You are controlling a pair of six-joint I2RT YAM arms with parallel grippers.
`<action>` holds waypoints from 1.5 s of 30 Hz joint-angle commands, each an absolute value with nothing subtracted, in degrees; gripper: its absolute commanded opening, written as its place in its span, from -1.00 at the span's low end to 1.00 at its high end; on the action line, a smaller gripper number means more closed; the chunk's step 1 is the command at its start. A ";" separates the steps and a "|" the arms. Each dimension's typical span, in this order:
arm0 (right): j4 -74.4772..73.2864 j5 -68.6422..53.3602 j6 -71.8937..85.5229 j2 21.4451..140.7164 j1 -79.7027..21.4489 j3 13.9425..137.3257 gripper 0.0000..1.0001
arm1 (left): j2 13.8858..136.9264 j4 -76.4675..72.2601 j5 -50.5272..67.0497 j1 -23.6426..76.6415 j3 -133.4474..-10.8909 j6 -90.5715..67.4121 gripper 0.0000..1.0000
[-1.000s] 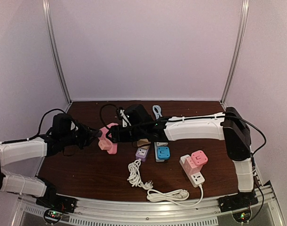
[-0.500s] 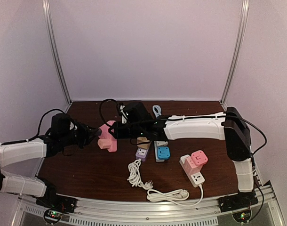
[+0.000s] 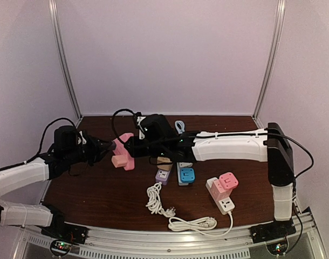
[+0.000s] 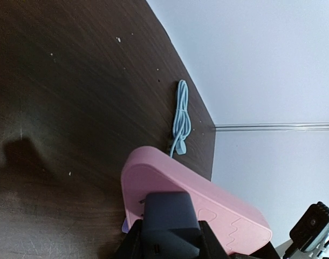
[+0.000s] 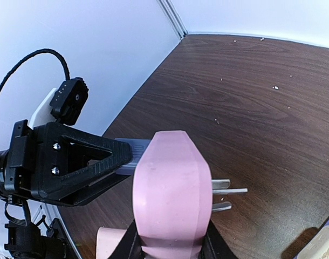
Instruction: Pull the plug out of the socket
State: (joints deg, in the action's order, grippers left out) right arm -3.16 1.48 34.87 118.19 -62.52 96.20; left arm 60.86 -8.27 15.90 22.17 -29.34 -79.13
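Observation:
A pink socket adapter (image 3: pixel 123 150) is held above the table between both grippers. My right gripper (image 3: pixel 134 147) is shut on its body; in the right wrist view the pink socket (image 5: pixel 172 189) fills the space between my fingers, and its metal prongs (image 5: pixel 229 190) point right. My left gripper (image 3: pixel 104 147) is shut on a grey-blue plug (image 4: pixel 170 216) that sits against the socket's face (image 4: pixel 218 210). The plug (image 5: pixel 128 156) shows in the right wrist view between the left arm's black fingers (image 5: pixel 78 156). A pale peach piece (image 3: pixel 118 161) hangs under the socket.
On the table lie a purple adapter (image 3: pixel 163 175), a blue adapter (image 3: pixel 186 174), a white and pink power strip (image 3: pixel 223 191) with a coiled white cable (image 3: pixel 172 215), and a light blue cable (image 3: pixel 179 127) at the back, also in the left wrist view (image 4: pixel 180 116).
Both grippers have risen slightly, carrying the socket and plug with them. My right gripper has closed on the socket; my left grip is unchanged.

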 commanded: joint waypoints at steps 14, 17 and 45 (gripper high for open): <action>-7.48 17.96 33.22 112.99 -56.95 92.31 -1.00 | 56.77 3.41 20.96 21.97 -39.01 -67.55 -1.00; -8.06 19.27 33.20 112.91 -56.88 92.34 -1.00 | 57.69 4.10 22.87 21.97 -40.42 -66.46 -1.00; -4.62 19.78 28.06 102.14 -56.60 86.90 -1.00 | 78.35 7.66 25.68 10.58 -53.94 -49.41 -1.00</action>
